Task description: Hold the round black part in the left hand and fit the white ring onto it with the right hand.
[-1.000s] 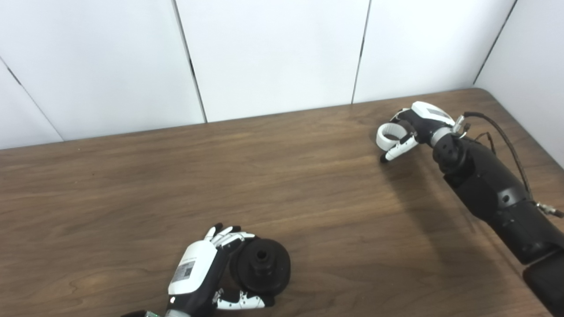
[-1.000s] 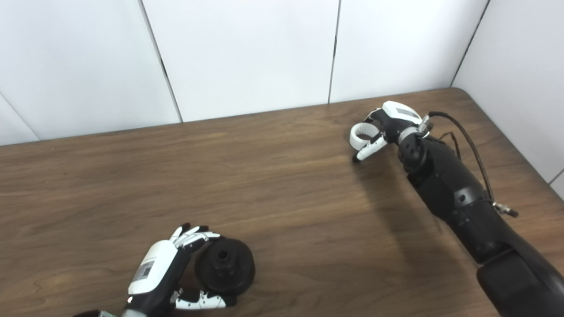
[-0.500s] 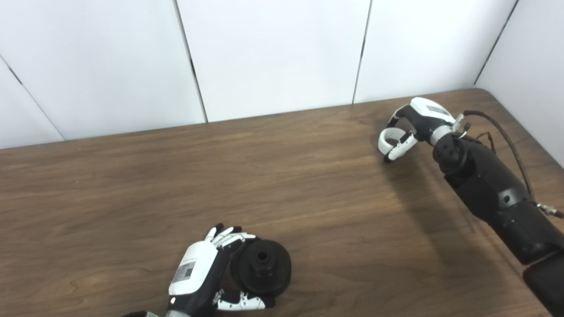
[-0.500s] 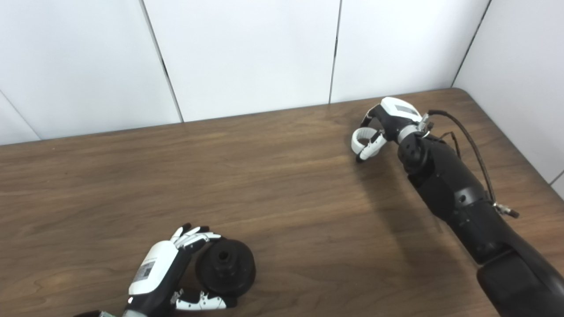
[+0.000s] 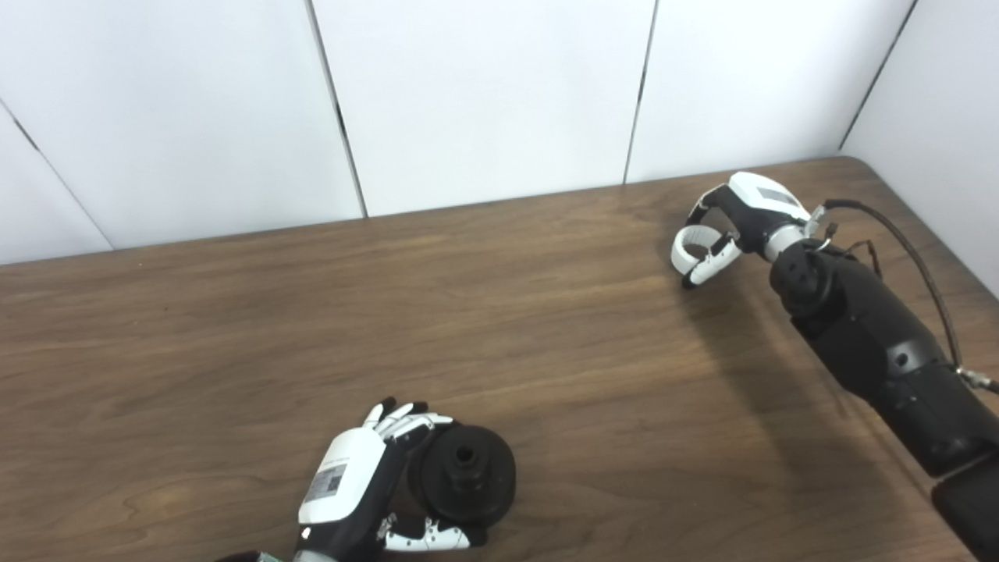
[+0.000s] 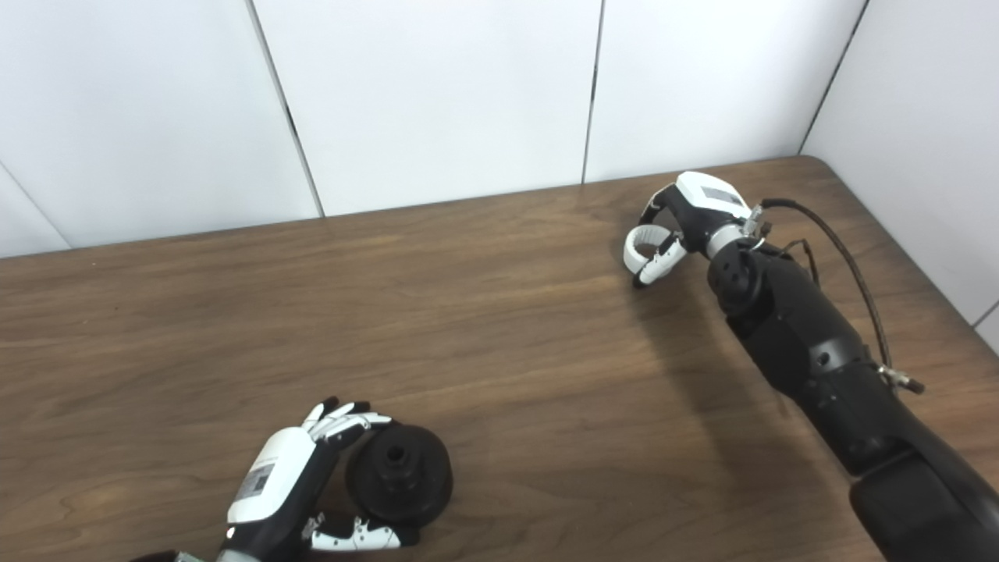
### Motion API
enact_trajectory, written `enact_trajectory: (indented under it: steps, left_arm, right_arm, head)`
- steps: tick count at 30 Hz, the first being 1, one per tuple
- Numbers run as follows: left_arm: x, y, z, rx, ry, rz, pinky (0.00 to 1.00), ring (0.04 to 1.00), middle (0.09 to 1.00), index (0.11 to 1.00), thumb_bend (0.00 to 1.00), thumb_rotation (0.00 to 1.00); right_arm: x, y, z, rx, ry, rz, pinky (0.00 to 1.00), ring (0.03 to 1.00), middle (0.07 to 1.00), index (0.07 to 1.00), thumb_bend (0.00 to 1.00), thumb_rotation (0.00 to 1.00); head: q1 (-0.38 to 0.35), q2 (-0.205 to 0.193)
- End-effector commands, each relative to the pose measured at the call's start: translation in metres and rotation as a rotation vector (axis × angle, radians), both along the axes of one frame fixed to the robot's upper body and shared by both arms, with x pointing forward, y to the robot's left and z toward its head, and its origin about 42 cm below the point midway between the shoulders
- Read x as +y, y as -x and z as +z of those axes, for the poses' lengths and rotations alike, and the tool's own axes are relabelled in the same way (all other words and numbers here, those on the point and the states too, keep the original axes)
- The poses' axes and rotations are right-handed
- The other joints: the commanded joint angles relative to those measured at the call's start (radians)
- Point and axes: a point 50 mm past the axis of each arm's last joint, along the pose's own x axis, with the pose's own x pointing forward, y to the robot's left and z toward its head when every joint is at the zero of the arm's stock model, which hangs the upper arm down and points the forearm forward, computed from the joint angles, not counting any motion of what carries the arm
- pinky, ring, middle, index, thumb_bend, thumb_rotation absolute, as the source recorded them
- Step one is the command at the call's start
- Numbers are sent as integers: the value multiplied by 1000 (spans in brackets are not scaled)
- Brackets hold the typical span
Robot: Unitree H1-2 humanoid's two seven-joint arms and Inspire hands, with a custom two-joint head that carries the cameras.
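Right hand [image 5: 730, 226] now curled around the ring [image 5: 688, 248] at the table's [image 5: 546, 328] 2 o'clock corner, ring tipped more upright than a second ago, so pickup looks secured. Left hand [image 5: 367, 488] unchanged, grasping the black part [image 5: 467, 472] at 6 o'clock. Next: carry the ring over.

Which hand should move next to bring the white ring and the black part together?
Right. The right robot hand holds the white ring at the far right; the left robot hand steadies the black part near the front edge.
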Motion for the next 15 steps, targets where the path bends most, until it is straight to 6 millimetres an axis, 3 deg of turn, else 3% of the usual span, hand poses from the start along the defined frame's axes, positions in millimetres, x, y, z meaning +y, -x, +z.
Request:
enact_trajectory:
  steps: [1,9,15]
  left_arm:
    - [2,4,-3,28,-38,-10,1000,885,788,485,523,51]
    - [-2,4,-2,23,-43,-16,1000,886,790,485,523,52]
    - [-7,5,-1,20,-33,-13,1000,885,787,484,523,52]
  right_arm:
    - [-5,-3,29,-78,43,38,980,888,823,486,521,132]
    - [19,21,53,-108,73,178,998,898,835,486,522,133]
    - [60,60,81,-165,63,348,1000,889,831,485,522,132]
  head:
    - [3,3]
    - [19,18]
    - [36,33]
